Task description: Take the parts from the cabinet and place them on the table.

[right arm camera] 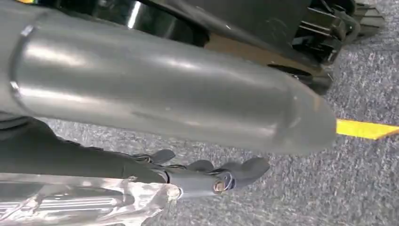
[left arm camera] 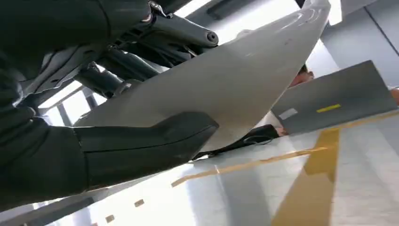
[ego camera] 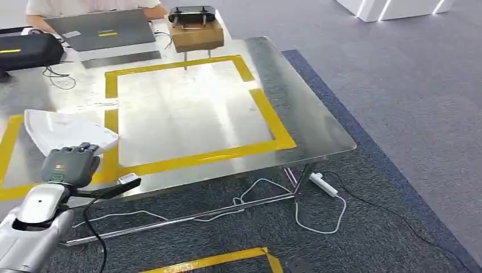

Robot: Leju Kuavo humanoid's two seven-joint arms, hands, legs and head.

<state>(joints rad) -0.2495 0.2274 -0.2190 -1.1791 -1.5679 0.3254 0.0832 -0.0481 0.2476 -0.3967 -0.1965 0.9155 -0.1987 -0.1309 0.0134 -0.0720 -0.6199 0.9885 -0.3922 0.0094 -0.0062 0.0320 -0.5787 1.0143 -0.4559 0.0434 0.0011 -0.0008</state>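
Note:
A white, flat, pointed shell part (ego camera: pixel 63 130) hangs low over the left end of the steel table (ego camera: pixel 310 116). My left hand (ego camera: pixel 69 164) grips its near edge. Seen from the left wrist, the part (left arm camera: pixel 235 80) lies across the palm, the thumb (left arm camera: pixel 141 146) pressing under it and the fingers (left arm camera: pixel 155 33) on top. My right hand (right arm camera: pixel 211 176) hangs at my side above grey carpet, its fingers apart and nothing between them.
Yellow tape (ego camera: pixel 267 116) frames a bare rectangle in the table's middle. At the far edge are a grey laptop (ego camera: pixel 102 31), a black case (ego camera: pixel 28 51), a cardboard box (ego camera: pixel 196 35) carrying a black controller, and a seated person (ego camera: pixel 85 5). A power strip (ego camera: pixel 324 185) and cables lie underneath.

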